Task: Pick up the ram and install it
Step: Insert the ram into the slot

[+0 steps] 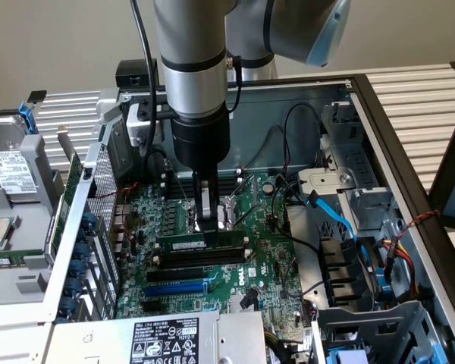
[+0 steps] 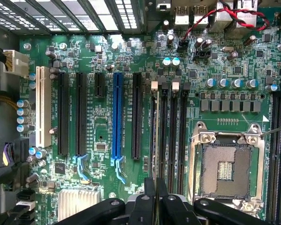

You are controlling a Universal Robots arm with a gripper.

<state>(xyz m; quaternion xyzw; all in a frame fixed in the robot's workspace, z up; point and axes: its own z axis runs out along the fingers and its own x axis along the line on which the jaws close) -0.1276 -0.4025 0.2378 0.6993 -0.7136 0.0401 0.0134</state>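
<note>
I see a ribbed grey bench (image 1: 425,91); the open computer case (image 1: 262,114) lies directly on it.

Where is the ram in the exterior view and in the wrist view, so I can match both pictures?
Exterior view: the ram stands on edge near mid-picture, gripped from above by the gripper.
Wrist view: the ram is a thin edge-on strip between the fingertips of the gripper, along the memory slots.
Shared landmark: the blue expansion slot, a few slots away from the ram.
</note>
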